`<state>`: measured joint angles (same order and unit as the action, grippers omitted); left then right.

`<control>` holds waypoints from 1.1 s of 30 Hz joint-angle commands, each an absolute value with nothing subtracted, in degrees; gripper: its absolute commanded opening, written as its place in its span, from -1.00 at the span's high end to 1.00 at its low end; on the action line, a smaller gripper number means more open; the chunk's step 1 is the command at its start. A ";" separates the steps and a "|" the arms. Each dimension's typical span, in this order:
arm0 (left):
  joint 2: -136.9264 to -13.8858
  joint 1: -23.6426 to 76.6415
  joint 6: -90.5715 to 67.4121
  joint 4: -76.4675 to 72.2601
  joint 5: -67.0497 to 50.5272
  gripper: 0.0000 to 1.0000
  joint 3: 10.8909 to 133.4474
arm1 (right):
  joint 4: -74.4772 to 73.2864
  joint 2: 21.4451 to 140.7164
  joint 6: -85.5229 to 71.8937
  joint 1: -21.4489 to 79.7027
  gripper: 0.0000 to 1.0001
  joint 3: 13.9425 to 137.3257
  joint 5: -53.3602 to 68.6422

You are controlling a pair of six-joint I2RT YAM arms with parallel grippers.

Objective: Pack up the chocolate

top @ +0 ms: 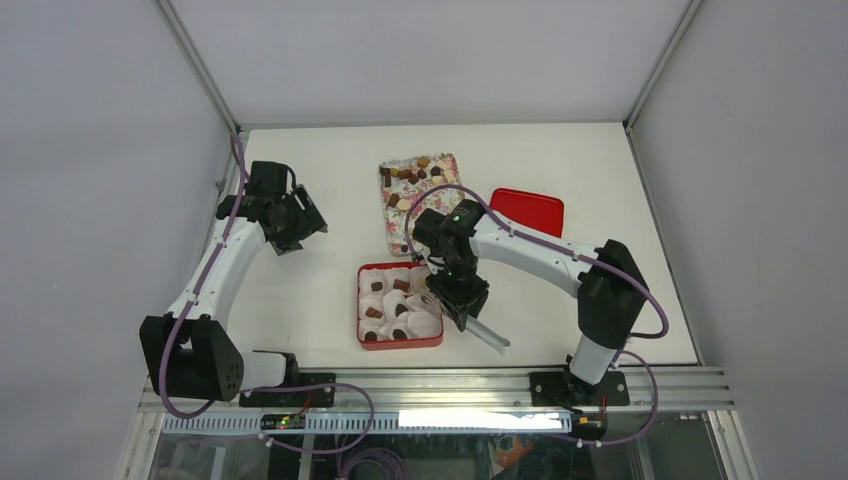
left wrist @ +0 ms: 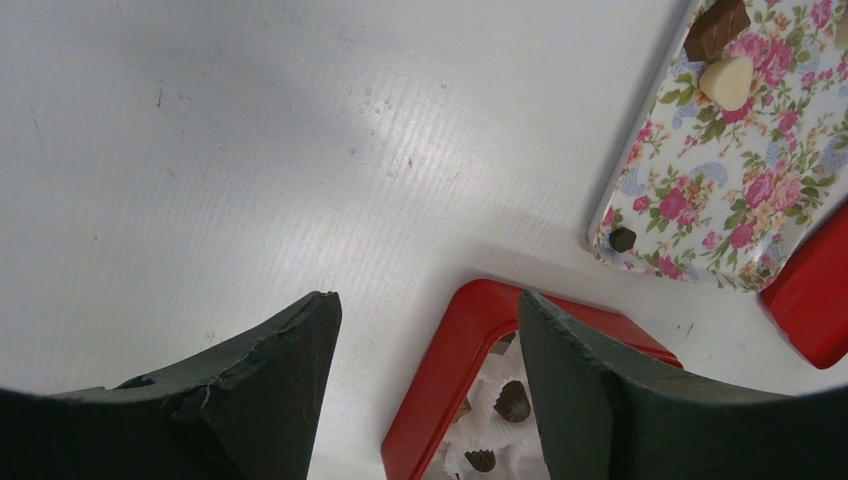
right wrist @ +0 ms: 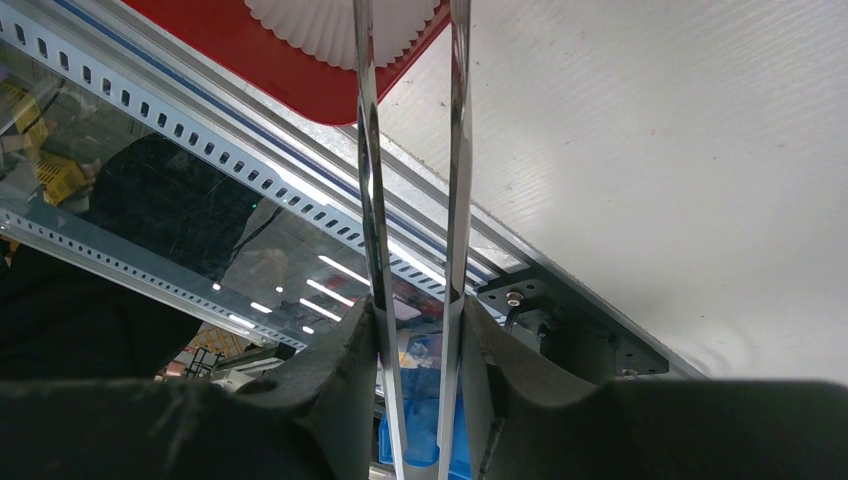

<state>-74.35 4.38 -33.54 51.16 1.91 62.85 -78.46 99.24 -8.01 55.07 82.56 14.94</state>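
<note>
The chocolate [top: 412, 175] lies as several small brown and tan pieces at the far end of a floral tray [top: 408, 222]. More pieces [top: 374, 312] sit in white paper cups inside the red box [top: 362, 305]. My right gripper [top: 455, 297] hovers at the box's right edge, shut on metal tongs [top: 488, 336]. In the right wrist view the tongs [right wrist: 367, 150] run up between my fingers [right wrist: 345, 350], and their tips are out of frame. My left gripper [top: 297, 220] is open and empty, left of the tray. In its wrist view the left gripper [left wrist: 425, 310] looks at the box corner [left wrist: 450, 360].
A red lid [top: 527, 212] lies right of the tray and also shows in the left wrist view [left wrist: 815, 290]. The metal rail [top: 430, 385] runs along the near table edge. A brown bar [left wrist: 716, 27], a cream heart [left wrist: 727, 80] and a dark piece [left wrist: 623, 239] sit on the tray.
</note>
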 commanded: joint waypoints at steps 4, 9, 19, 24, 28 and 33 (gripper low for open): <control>-72.63 3.87 -34.19 49.13 2.04 -0.36 62.93 | -79.01 98.83 -7.44 55.46 0.25 82.56 14.59; -72.60 3.87 -34.10 49.13 2.27 -0.36 63.02 | -78.86 98.43 -7.38 55.45 0.24 82.93 14.46; -72.49 3.87 -34.23 49.21 2.67 -0.36 62.89 | -79.68 96.54 -5.73 46.91 0.29 96.98 7.88; -72.36 3.87 -34.10 49.22 2.86 -0.36 62.80 | -81.09 105.60 -4.81 39.00 0.28 108.04 3.03; -72.08 3.85 -33.93 49.30 3.64 -0.37 62.92 | -80.47 115.18 -4.61 35.45 0.29 116.66 2.90; -72.31 3.69 -33.75 49.56 4.09 -0.37 63.10 | -80.36 125.23 -6.99 32.80 0.28 127.82 1.91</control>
